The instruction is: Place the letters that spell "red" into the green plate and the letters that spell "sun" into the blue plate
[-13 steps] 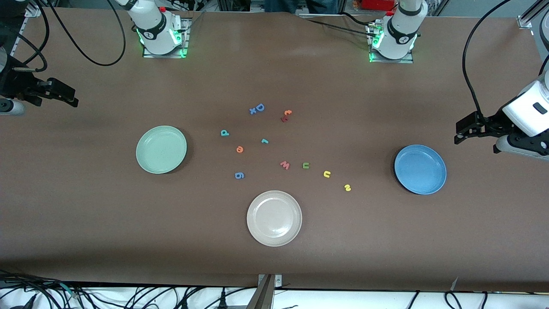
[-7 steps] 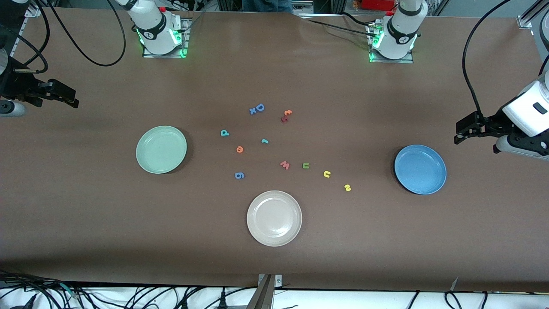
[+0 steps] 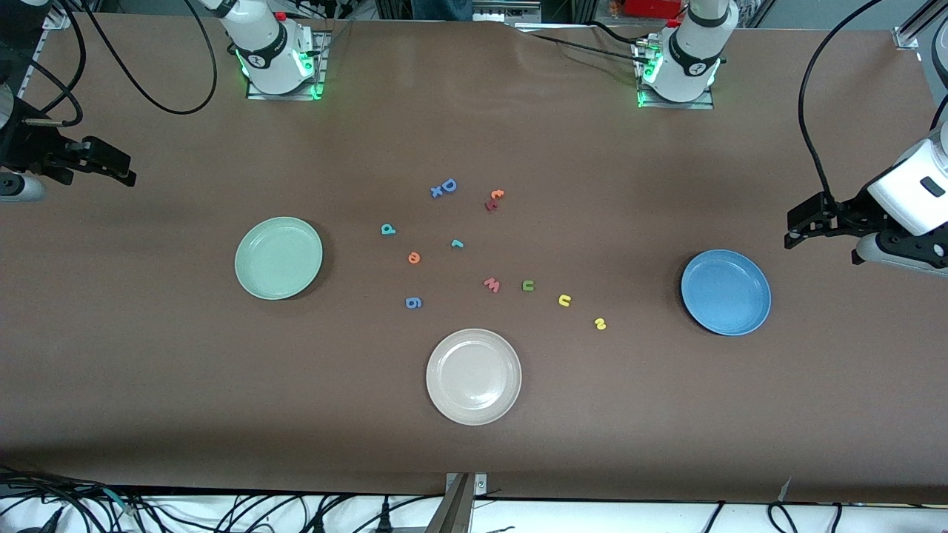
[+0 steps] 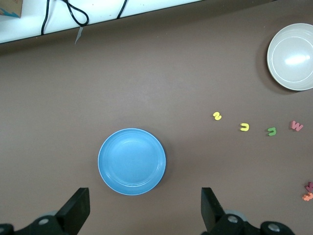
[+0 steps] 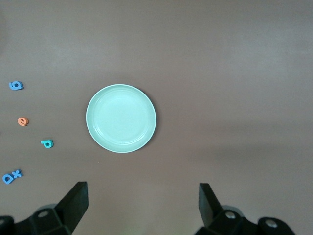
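we have both arms parked high at the table's two ends, likely so the wrist cameras can take in each plate and its letters before any reach. our left gripper [image 3: 796, 231] hangs over bare table just beside the blue plate [image 3: 726, 292], fingers spread wide and holding nothing; our right gripper [image 3: 122, 172] hangs over the right arm's end of the table, well apart from the green plate [image 3: 278, 257], likewise spread wide and empty.

both plates are smooth, round and shallow-rimmed, and both are still bare. the letters are small, flat foam cut-outs lying loose on the matte brown table [image 3: 666, 414] between the plates. the teal d [image 3: 388, 229], orange e [image 3: 414, 257] and teal r [image 3: 457, 243] sit toward the green plate. the green n [image 3: 528, 285], yellow u [image 3: 564, 300] and yellow s [image 3: 600, 323] trail in a line toward the blue plate. a beige-white plate [image 3: 473, 376] lies nearest the front camera.
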Controlling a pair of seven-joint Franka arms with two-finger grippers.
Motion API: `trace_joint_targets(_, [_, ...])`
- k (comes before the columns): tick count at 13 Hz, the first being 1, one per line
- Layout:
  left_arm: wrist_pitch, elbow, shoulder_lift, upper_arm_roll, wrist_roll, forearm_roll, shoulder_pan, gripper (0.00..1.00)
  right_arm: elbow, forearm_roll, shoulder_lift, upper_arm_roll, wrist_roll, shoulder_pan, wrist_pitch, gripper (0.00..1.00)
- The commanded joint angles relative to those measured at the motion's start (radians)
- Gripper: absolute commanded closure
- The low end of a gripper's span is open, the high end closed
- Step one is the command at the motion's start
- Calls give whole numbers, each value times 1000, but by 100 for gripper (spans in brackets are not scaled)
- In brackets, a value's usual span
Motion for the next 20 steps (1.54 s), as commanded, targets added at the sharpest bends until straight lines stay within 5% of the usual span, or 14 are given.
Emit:
trace_joint_targets(1, [-20,24,7,-6,-5,28,-2,0,20,16,8,-5,-7,3,-4,0])
trace_joint_targets(20, [-14,-21,-36,3,-7,28,-6,0,20,16,8,-5,-8,3,-5,0])
